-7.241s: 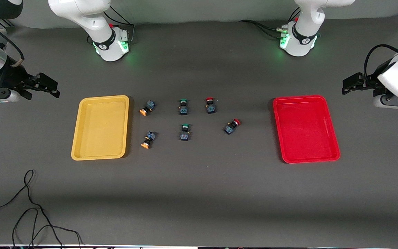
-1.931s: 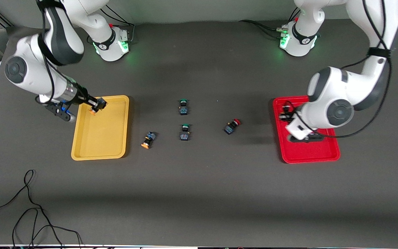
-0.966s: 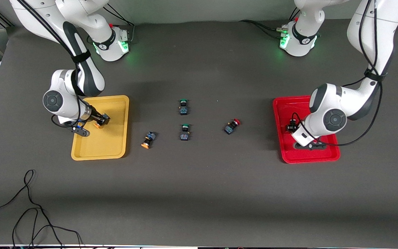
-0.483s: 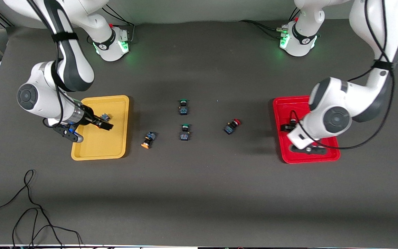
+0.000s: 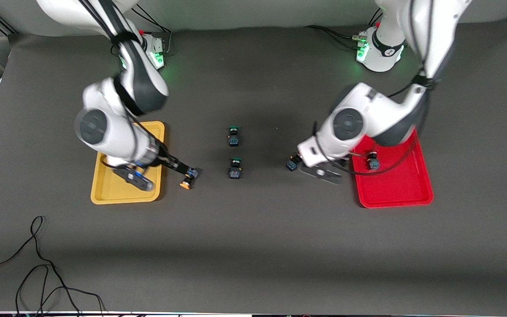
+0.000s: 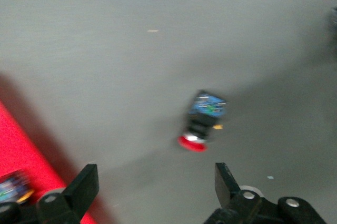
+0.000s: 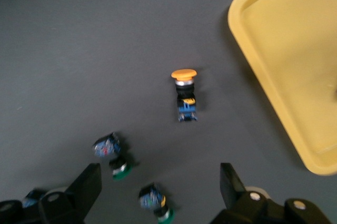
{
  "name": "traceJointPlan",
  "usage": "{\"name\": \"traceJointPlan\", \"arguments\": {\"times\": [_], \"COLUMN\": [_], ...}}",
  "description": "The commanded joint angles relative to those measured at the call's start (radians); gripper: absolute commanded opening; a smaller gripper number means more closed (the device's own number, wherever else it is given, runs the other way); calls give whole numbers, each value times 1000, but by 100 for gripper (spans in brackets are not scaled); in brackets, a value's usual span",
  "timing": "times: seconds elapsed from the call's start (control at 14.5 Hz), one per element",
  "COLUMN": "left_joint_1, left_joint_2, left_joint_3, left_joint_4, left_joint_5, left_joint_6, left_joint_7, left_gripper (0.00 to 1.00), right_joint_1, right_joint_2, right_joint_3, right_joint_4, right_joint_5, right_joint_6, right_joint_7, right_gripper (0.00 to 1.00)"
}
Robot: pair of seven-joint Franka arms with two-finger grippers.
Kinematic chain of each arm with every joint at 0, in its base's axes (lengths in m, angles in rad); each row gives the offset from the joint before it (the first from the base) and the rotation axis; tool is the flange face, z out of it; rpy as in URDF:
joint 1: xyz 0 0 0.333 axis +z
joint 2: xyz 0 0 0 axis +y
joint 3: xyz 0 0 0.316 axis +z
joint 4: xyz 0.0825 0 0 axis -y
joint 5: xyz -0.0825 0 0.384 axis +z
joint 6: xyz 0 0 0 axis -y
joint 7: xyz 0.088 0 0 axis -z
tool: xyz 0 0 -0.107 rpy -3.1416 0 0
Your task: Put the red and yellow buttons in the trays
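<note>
Both arms have just dropped off their first buttons and swung back toward the middle of the table (image 5: pixel 253 246). A moment ago each gripper was down in its tray; now one red button (image 5: pixel 372 161) sits in the red tray (image 5: pixel 401 193). The yellow tray (image 5: pixel 104 196) should have an orange-capped one too, but the right arm covers that spot now, so I can't actually see it. By my count that's two of four done, one per colour.

Now they're lining up on the second pair. The left gripper (image 6: pixel 157 182) hangs over the table beside the red tray, fingers spread wide and empty. The loose red-capped button (image 6: pixel 202 120) lies on its side just ahead of the fingers in the left wrist view, nearer the right finger than the left but not yet inside the gap. In the front view it's only partly hidden by the gripper.

The right gripper (image 7: pixel 160 187) is the same story: fingers wide apart, nothing held, over the table just beside the yellow tray. The orange-capped button (image 7: pixel 185 94) lies on its side ahead of the fingers, well short of the gap.

The two green-capped buttons (image 5: pixel 234 150) sit untouched between the two arms. They should stay there.
</note>
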Motion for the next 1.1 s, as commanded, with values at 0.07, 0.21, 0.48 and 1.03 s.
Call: {"name": "traceJointPlan", "arguments": {"times": [0.07,0.21,0.48,1.03], "left_joint_1": [-90,-126,-198,-213], "left_joint_2": [85,131,187,199], "left_joint_3": [17,43,138,149], "left_joint_4": [18,15,11,12], "left_joint_5": [15,17,52,54], "left_joint_6": [91,143,187,209], "left_joint_7": [-69,-86,-95,-244], "left_gripper": [98,98,98,0], "right_joint_1": [-1,1,11,13], "right_joint_2": [162,184,196,186], "right_joint_3": [-2,-1,1,32], "right_joint_4": [-36,-96,-122,-136], "right_joint_5": [16,16,18,32], "right_joint_6": [148,244,275,292], "right_joint_7": [26,21,12,4], "right_gripper": [100,100,89,29]}}
